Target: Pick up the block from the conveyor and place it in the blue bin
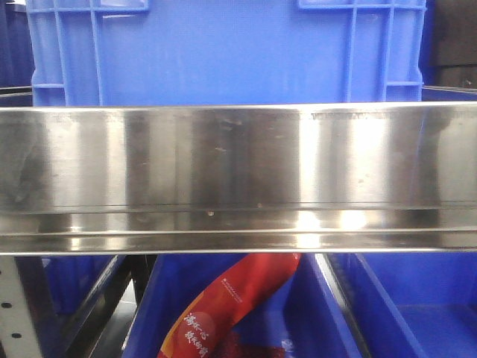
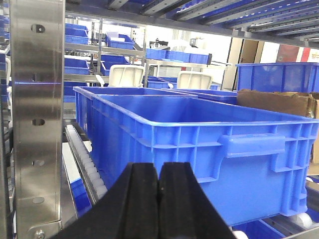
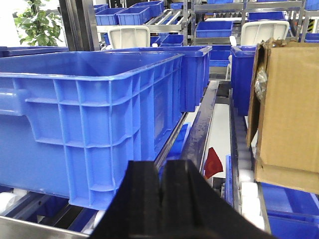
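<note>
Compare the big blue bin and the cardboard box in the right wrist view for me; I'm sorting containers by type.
The blue bin is moulded plastic with ribbed walls and a handle ledge; the cardboard box is plain brown card. The bin stands at the left, the box at the right edge. The bin's rim is intact and open; the box's edge looks worn and bent. Both sit on the racking at similar height.
</note>
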You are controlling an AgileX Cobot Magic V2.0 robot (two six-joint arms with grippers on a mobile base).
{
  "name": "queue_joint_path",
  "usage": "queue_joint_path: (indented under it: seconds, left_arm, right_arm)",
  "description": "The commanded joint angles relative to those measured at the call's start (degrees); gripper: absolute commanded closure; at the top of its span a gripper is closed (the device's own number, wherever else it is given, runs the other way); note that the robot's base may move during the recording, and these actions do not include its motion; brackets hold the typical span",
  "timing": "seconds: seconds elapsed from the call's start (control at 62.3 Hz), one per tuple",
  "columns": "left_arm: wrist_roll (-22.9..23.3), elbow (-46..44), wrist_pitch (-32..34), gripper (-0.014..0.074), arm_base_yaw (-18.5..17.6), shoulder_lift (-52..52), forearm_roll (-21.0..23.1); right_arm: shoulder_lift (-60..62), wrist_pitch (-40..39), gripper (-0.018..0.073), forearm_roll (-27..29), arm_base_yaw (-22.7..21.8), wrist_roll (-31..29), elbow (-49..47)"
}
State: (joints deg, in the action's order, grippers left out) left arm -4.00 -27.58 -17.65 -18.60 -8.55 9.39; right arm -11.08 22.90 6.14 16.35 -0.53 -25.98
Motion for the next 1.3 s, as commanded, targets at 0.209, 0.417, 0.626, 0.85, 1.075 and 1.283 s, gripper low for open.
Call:
queue_joint_path:
  seconds: [0.209, 0.417, 0.626, 0.85, 1.075, 1.283]
  left_arm:
    - [0.15, 0.13, 0.94, 0.0708, 0.22, 0.32, 0.56]
    - [0.15, 0.13, 0.94, 0.0708, 0.22, 0.32, 0.56]
    - [0.15, 0.13, 0.94, 0.0708, 0.22, 0.32, 0.56]
    - [0.15, 0.13, 0.72, 0.0708, 0.22, 0.3, 0.56]
    - [0.15, 0.13, 0.72, 0.0708, 0.22, 0.3, 0.56]
    - [0.15, 0.13, 0.72, 0.0708, 0.22, 0.3, 0.56]
  right_arm:
    - [0.86, -3.47, 0.0721, -0.89, -1.65, -0.19, 4.65]
    - [4.53, -18.51, 0.0721, -3.47, -8.2, -0.19, 14.71]
    - [10.51, -22.18, 0.0721, -3.47, -10.48, -0.19, 23.42]
    - [11.08, -21.64, 0.0721, -3.47, -10.48, -0.19, 25.98]
    - [11.08, -22.32, 0.0721, -3.47, -10.57, -0.19, 25.98]
    - [11.08, -21.19, 0.0721, -3.47, -10.57, -0.19, 25.98]
